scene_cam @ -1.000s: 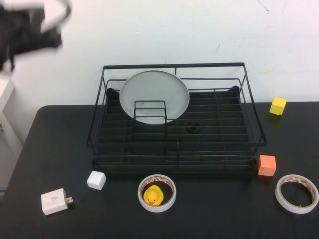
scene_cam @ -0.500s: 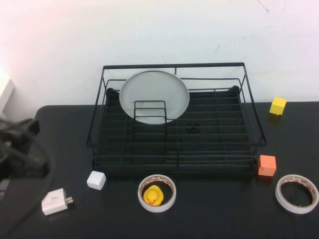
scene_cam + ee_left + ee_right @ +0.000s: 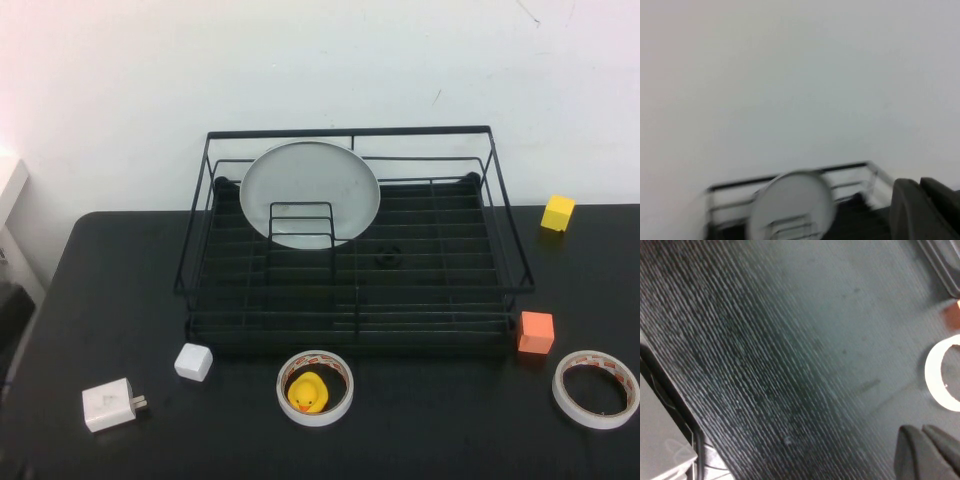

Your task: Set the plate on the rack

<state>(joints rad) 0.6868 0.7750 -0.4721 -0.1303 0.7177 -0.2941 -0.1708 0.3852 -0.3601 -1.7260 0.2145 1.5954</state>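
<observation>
High view shows the plate already upright in the rack behind its wire divider, well apart from both tools, the left tool and right tool pinched shut, empty.

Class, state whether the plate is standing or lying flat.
Standing: the plate sits on edge inside the rack, behind the wire loop divider.

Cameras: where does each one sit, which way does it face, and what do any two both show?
High view: raised on the robot's side, angled down at the table; no pincer shows.
Left wrist: faces the wall and rack; left pincer shut.
Right wrist: looks down at the table; right pincer shut, beside a tape roll.
Shared: the high and left wrist views both show the plate standing in the rack.
</observation>
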